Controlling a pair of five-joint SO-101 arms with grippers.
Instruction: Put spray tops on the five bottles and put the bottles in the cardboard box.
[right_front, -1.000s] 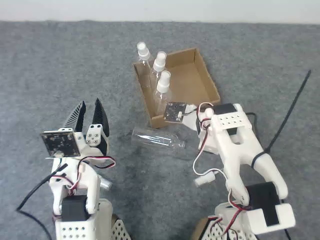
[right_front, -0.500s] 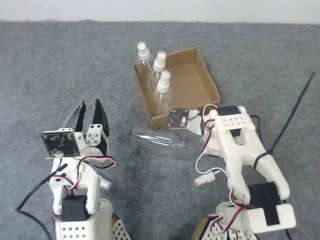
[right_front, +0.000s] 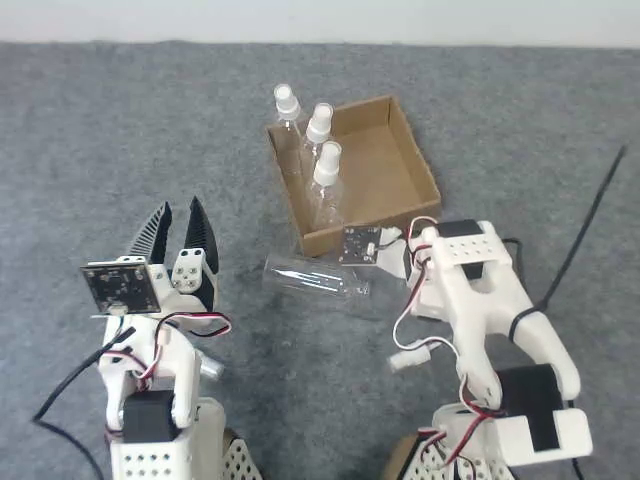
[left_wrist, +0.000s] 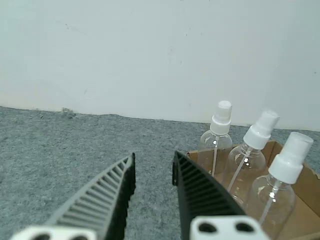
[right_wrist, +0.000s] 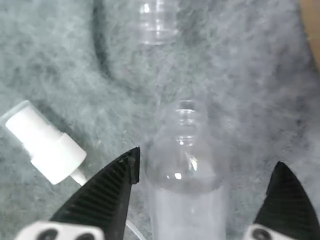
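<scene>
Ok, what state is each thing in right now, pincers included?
Cardboard box: open-topped.
Three boxed bottles: upright, spray tops on.
Two bottles on the table: uncapped, lying on their sides.
Loose spray top: lying beside it, unattached.
Left pincer: open, empty.
Right pincer: open, straddling one of the lying bottles.

High camera looks down over the grey carpeted table (right_front: 100, 120); left wrist camera faces level, sharing the open brown cardboard box (right_front: 395, 165) (left_wrist: 304, 210); right wrist camera points down, close.

— Box?
— Cardboard box (right_front: 385, 165), open, upper centre; three clear capped bottles (right_front: 316, 140) upright along its left wall.
— Loose items?
— One uncapped bottle (right_front: 315, 279) lying just below the box, another under the right pincer; white spray top (right_front: 410, 357) at lower right.
</scene>
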